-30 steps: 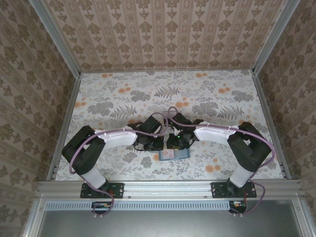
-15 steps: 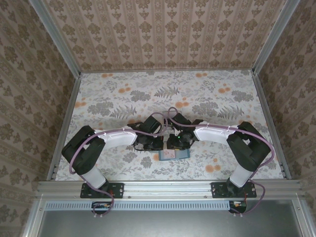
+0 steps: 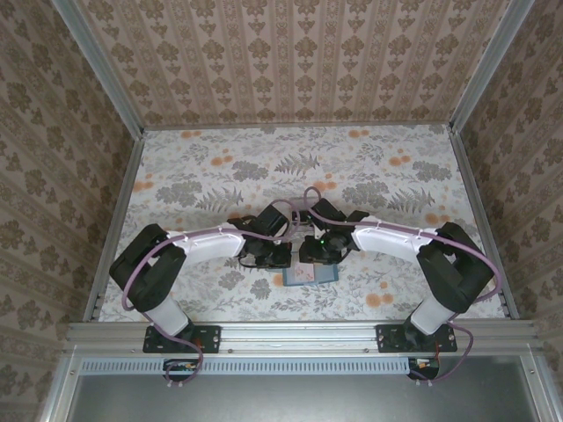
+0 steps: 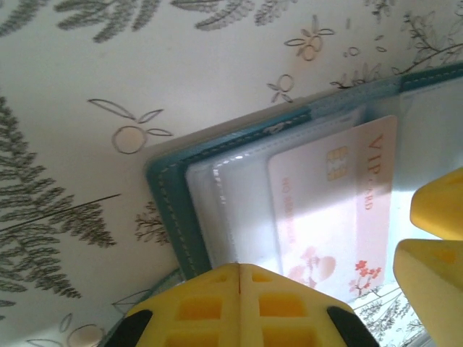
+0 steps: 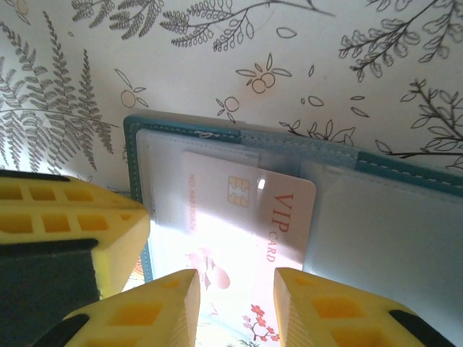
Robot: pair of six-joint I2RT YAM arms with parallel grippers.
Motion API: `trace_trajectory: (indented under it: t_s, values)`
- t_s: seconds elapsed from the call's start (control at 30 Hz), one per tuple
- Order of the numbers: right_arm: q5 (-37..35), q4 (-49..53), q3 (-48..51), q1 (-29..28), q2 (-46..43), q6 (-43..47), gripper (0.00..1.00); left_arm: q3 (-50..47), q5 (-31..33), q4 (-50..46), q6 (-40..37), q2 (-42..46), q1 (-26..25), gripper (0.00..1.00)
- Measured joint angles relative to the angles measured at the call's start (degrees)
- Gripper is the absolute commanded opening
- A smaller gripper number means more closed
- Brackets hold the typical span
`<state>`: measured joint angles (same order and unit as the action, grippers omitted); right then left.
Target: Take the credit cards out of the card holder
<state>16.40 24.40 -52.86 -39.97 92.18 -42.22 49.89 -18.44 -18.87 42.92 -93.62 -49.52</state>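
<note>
From above: one card holder (image 3: 322, 274) on the counter's (image 3: 220, 167) near half. From the wrists: also one VIP credit card (image 5: 239, 217), half out. Left end effector (image 4: 239, 289) together, right end effector (image 5: 235, 289) apart.

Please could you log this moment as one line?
left gripper: shut, at teal bifold card holder edge | right gripper: open over pale pink VIP card

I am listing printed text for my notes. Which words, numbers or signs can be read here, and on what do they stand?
"VIP CARD": red letters on the credit card in the card holder.
"NO" with a row of digits: pale print on the same card; the digits are too blurred to read.
Nothing else is readable.
</note>
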Motion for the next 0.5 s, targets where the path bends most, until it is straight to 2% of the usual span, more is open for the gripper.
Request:
trace_trajectory:
  t_s: [0.5]
  values:
    - [2.56,-2.03,2.56,1.66,1.38,-0.04,0.30,1.99,-1.90,2.03,0.63,-3.65,-2.25,0.02]
